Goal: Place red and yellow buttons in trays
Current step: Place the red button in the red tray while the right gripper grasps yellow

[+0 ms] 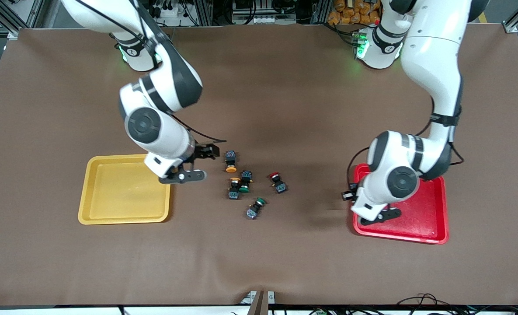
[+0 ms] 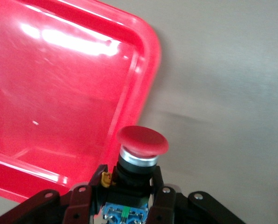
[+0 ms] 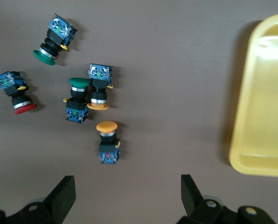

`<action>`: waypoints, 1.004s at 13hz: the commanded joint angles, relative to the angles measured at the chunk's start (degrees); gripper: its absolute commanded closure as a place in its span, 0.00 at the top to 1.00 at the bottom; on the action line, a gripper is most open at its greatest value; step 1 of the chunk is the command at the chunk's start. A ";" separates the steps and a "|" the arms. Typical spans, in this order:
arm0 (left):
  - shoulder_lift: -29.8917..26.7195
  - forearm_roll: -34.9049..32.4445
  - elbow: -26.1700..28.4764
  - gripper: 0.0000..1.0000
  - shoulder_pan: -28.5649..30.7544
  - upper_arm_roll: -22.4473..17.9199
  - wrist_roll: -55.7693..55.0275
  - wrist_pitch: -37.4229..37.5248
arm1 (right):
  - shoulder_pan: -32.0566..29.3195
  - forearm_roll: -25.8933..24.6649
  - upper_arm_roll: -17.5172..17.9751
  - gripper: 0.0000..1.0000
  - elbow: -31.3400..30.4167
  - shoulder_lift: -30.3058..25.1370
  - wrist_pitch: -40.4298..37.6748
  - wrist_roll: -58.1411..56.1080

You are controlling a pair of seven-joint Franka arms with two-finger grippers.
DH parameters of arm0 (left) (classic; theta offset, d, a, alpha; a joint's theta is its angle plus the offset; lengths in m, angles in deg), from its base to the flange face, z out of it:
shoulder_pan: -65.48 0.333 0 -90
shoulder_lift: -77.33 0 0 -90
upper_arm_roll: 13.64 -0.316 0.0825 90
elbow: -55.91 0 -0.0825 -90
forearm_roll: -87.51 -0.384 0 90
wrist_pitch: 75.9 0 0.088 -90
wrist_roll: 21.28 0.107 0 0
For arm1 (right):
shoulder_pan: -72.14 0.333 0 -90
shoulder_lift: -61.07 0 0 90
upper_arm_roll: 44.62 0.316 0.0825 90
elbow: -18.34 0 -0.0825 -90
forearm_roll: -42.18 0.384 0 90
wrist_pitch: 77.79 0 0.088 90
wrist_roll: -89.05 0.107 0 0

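Red-capped button sits clamped in the left claw, seen only in left wrist view; front view hides it under the arm, w/ the left claw over the red tray's rim at the edge toward the right arm's end; wrist view puts the cap just off a rounded corner of the red tray, over bare counter; right claw is spread wide, holding nothing, loose cluster lying apart from its tips; nearest is a yellow-capped button; second yellow-capped one touches a green-capped switch; second green switch and a second red button lie apart; yellow tray beside; front view sets the right claw over the counter, btw the yellow tray and the cluster.
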 commanded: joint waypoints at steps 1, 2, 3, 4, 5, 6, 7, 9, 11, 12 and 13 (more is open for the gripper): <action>-0.77 -2.16 1.38 0.12 3.89 0.36 6.37 0.88 | 1.66 1.21 -0.49 1.00 -1.39 4.13 6.28 -2.31; -0.51 -3.56 1.47 0.12 5.38 0.44 7.87 0.88 | 2.44 1.21 -0.49 1.00 -1.48 5.80 7.35 -2.41; -0.42 -4.71 1.56 0.12 6.70 0.44 10.23 0.88 | 3.32 1.21 -0.49 1.00 -1.66 6.95 8.58 -2.15; -0.25 -4.81 1.73 0.12 8.11 0.44 13.39 0.88 | 4.03 1.21 -0.49 1.00 -2.36 8.00 10.16 -1.80; 0.02 -4.81 1.73 0.12 9.52 0.44 15.94 0.88 | 4.12 1.21 -0.49 1.00 -4.02 8.27 13.13 -1.79; 0.19 -4.89 1.73 0.12 10.31 0.44 17.62 0.79 | 4.21 1.13 -0.49 1.00 -6.38 8.36 16.12 -2.40; 0.98 -5.07 1.73 0.12 11.37 0.44 19.03 0.18 | 4.21 1.21 -0.49 1.00 -8.23 8.45 18.41 -2.50; 2.21 -9.62 1.73 0.12 12.34 0.44 20.36 -1.57 | 5.52 1.21 -0.49 1.00 -8.69 8.54 18.26 -2.15; 3.53 -11.92 1.73 0.12 14.36 0.53 22.37 -4.03 | 6.84 1.21 -0.49 1.00 -10.00 8.54 18.61 -1.62; 4.14 -11.93 1.73 0.12 15.23 0.53 25.17 -5.26 | 7.19 1.21 -0.49 1.00 -10.27 8.54 18.87 -1.53; 4.41 -12.01 1.73 0.12 16.81 0.62 27.37 -6.41 | 7.20 1.21 -0.49 1.00 -10.27 8.80 18.96 -1.44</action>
